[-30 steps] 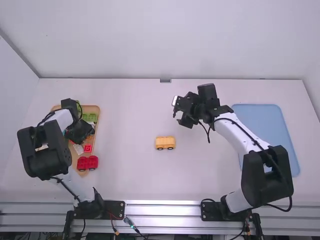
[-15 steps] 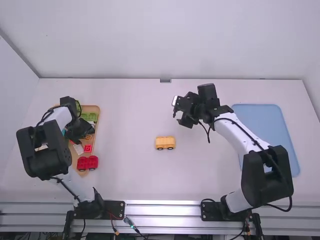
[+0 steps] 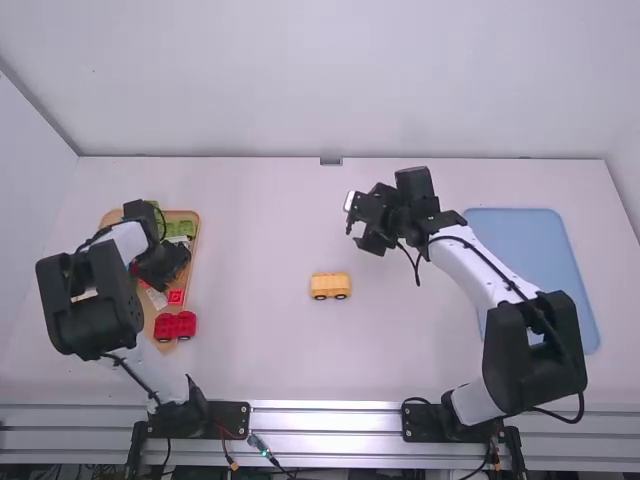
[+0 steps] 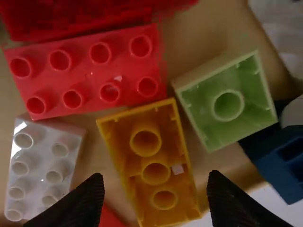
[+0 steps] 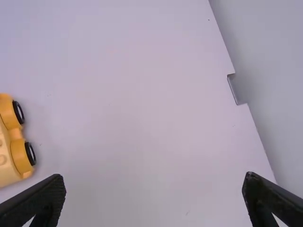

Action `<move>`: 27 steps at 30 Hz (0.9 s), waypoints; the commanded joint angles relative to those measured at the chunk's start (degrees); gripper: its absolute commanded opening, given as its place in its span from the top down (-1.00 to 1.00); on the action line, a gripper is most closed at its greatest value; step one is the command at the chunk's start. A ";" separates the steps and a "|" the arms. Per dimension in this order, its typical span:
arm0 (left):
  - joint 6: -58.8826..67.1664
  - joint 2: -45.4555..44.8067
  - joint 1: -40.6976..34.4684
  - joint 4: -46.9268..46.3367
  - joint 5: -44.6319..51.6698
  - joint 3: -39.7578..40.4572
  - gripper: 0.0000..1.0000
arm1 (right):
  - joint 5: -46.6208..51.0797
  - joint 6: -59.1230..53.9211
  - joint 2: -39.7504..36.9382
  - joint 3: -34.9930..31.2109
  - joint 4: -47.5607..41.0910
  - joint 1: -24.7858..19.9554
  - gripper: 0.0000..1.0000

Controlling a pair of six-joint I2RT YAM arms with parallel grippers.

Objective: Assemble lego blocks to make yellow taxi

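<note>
Over the wooden tray [image 3: 193, 250] at the left is my left gripper [image 3: 172, 268]. In the left wrist view my left gripper [image 4: 155, 194] is open, its two fingers on either side of an upside-down yellow block [image 4: 161, 172] with its hollow underside up; whether they touch it I cannot tell. The yellow wheeled base [image 3: 330, 286] stands upright at mid-table, and the right wrist view has the same wheeled base [image 5: 10, 146] at its edge. Beyond that base and to its right, my right gripper [image 3: 357, 226] hangs above the table. The right wrist view has my right gripper [image 5: 154, 196] wide open with nothing between its fingers.
Beside the yellow block lie a red block [image 4: 90, 71], a white block [image 4: 40, 165], a light green block [image 4: 228, 101] and a dark blue one [image 4: 279, 156]. A red wheeled base [image 3: 175, 325] is at the tray's near end. A blue mat [image 3: 520, 232] lies at the right.
My left gripper has shifted slightly over the tray, a little to the right, covering other blocks. The right arm and the yellow wheeled base have kept still.
</note>
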 commanded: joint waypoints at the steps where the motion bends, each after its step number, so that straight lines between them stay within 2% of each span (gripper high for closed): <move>1: -0.39 0.22 -0.42 0.87 0.39 -1.11 -0.08 | -0.33 -0.07 -0.04 0.42 0.15 0.07 -0.98; 6: -0.81 0.22 -0.39 4.02 0.61 -3.19 -0.02 | -0.35 -0.04 -0.04 0.42 -0.04 0.07 -0.98; 8: -1.92 0.22 -0.39 4.33 0.59 -3.58 0.07 | -0.35 -0.02 -0.04 0.42 -0.04 0.07 -0.97; 13: -1.88 0.22 -0.39 4.37 0.61 -3.67 0.33 | -0.31 -0.04 -0.04 0.42 -0.02 0.07 -0.98; 15: -1.88 0.22 -0.39 4.44 0.59 -3.67 0.59 | -0.35 -0.02 -0.04 0.42 -0.04 0.07 -0.98; 17: -1.88 0.22 -0.42 4.90 0.59 -3.67 0.71 | -0.35 0.00 -0.04 0.42 -0.07 0.07 -0.98; 23: 1.84 -0.09 -0.35 4.61 2.25 -1.90 0.69 | -3.61 2.45 -0.02 0.42 1.20 0.07 -0.98; 25: 4.57 -0.85 -0.37 4.33 4.68 -1.16 0.92 | -5.51 4.74 0.31 0.42 2.78 0.09 -0.98; 27: 6.51 -2.89 -0.48 3.87 7.37 -0.42 0.96 | -7.26 10.03 1.31 0.42 6.69 0.07 -0.98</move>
